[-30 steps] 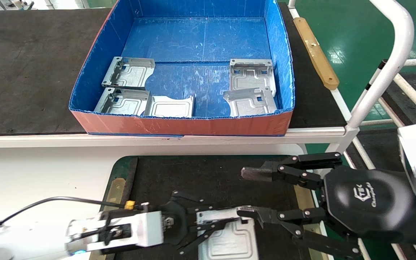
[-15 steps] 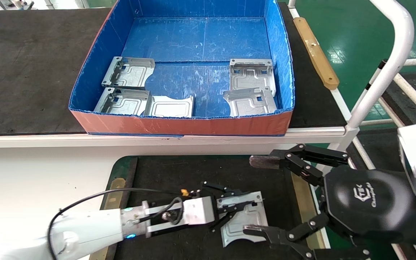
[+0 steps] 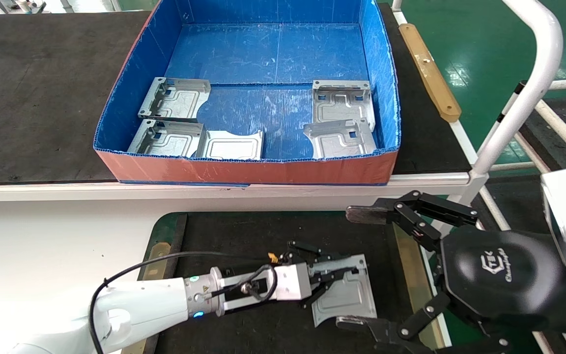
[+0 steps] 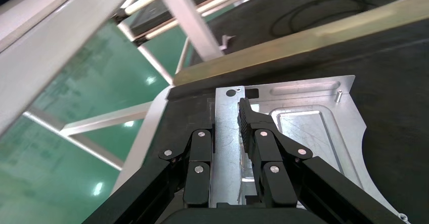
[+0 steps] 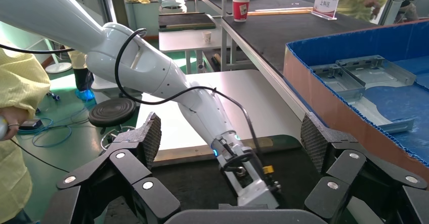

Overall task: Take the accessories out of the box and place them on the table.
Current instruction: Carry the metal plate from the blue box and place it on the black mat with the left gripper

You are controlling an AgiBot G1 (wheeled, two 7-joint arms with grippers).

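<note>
One silver accessory plate [image 3: 349, 301] lies low over the black mat of the table [image 3: 263, 236]; I cannot tell if it touches the mat. My left gripper [image 3: 346, 273] is shut on the plate's bent edge flange, seen close in the left wrist view [image 4: 226, 125], with the plate body [image 4: 313, 128] beside it. My right gripper [image 3: 359, 269] is open wide and empty, its fingers spread on either side of the plate; it also shows in its wrist view [image 5: 232, 138]. The box [image 3: 243, 169] stands behind with several plates [image 3: 177, 98] along its near side.
The box sits on a larger black-topped bench [image 3: 42, 98] beyond the table. Tan strips [image 3: 155, 258] edge the mat. A white rail [image 3: 523, 98] rises at the right. The right wrist view shows my left arm [image 5: 167, 82] and the box wall [image 5: 324, 97].
My left gripper has carried the plate right and farther onto the mat. My right gripper's lower finger has left the plate, and its fingers have spread wider.
</note>
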